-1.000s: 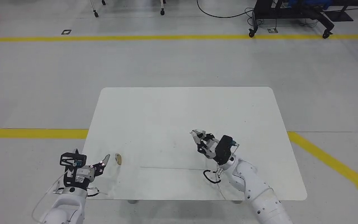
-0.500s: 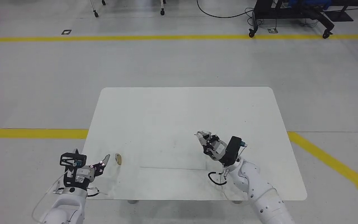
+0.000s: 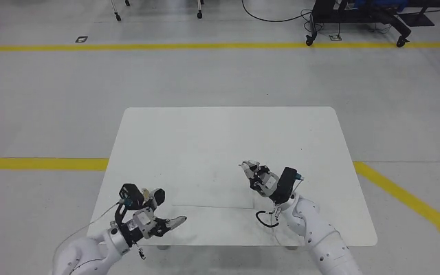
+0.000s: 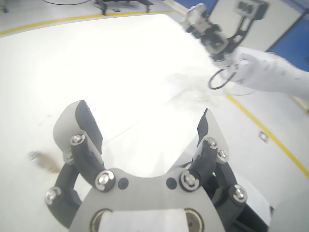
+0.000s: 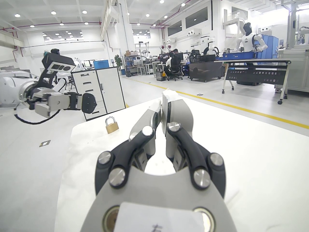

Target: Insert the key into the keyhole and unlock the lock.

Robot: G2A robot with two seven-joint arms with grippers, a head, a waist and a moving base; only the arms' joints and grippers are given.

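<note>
Left tool (image 4: 143,109) spread wide, low over bench (image 3: 206,137) edge at 7 o'clock. Right tool (image 5: 161,102) pinched together near centre. Brass padlock (image 5: 111,125) upright toward 8 o'clock corner.

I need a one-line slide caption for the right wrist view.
Right gripper, fingers shut, over the white table; a brass padlock sits farther along it.

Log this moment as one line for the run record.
left hand: open, near padlock | right hand: shut, above table | padlock: on table, not held
</note>
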